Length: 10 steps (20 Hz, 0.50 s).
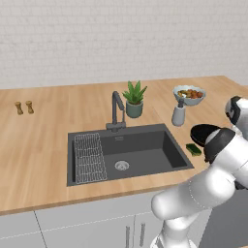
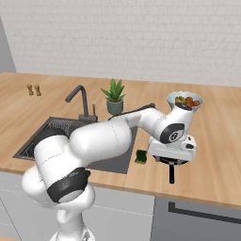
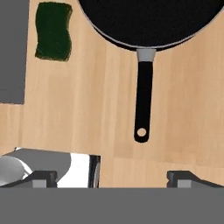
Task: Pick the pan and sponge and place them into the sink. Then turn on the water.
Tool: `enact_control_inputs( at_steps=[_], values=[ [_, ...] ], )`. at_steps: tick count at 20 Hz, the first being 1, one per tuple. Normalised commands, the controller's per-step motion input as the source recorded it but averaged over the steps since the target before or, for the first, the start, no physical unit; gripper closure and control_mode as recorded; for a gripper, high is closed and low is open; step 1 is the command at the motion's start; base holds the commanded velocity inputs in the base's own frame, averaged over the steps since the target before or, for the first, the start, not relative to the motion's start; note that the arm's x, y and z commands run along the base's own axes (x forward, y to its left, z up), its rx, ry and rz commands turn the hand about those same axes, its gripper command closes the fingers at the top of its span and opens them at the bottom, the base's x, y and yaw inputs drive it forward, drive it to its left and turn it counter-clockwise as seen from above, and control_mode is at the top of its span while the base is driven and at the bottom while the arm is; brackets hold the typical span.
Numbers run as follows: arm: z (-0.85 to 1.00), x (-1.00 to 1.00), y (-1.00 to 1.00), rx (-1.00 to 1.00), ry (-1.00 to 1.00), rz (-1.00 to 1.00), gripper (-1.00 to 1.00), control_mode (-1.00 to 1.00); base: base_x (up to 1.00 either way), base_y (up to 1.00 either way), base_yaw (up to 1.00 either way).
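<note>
The black pan point(image 3: 148, 17) lies on the wooden counter right of the sink point(image 1: 140, 145), and its short handle point(image 3: 143, 100) points toward the counter's front edge. My gripper point(image 3: 114, 179) hangs open above the handle's end, its fingertips point(image 3: 41, 177) spread wide with nothing between them. In the right base view the hand point(image 2: 172, 148) covers most of the pan point(image 2: 172, 162). The green-topped sponge point(image 3: 53, 31) rests between the pan and the sink's right rim, as the left base view's sponge point(image 1: 193, 149) shows. No stream falls from the faucet point(image 1: 116, 109).
A wire rack point(image 1: 89, 157) fills the sink's left side. Behind the pan stand a grey soap bottle point(image 1: 178, 114) and a bowl of fruit point(image 1: 189, 94). A potted plant point(image 1: 134, 100) sits beside the faucet. Two small shakers point(image 1: 24, 107) stand far left.
</note>
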Motion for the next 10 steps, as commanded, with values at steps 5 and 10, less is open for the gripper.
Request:
enact_control_inputs(
  at_steps=[5, 10],
  values=[
    [-0.28, 0.33, 0.0, 0.0, 0.03, 0.0, -1.0, -1.0, 0.0, 0.0, 0.0],
    [-0.32, 0.36, -0.11, 0.01, 0.04, 0.0, -1.0, -1.0, 0.0, 0.0, 0.0]
  ],
)
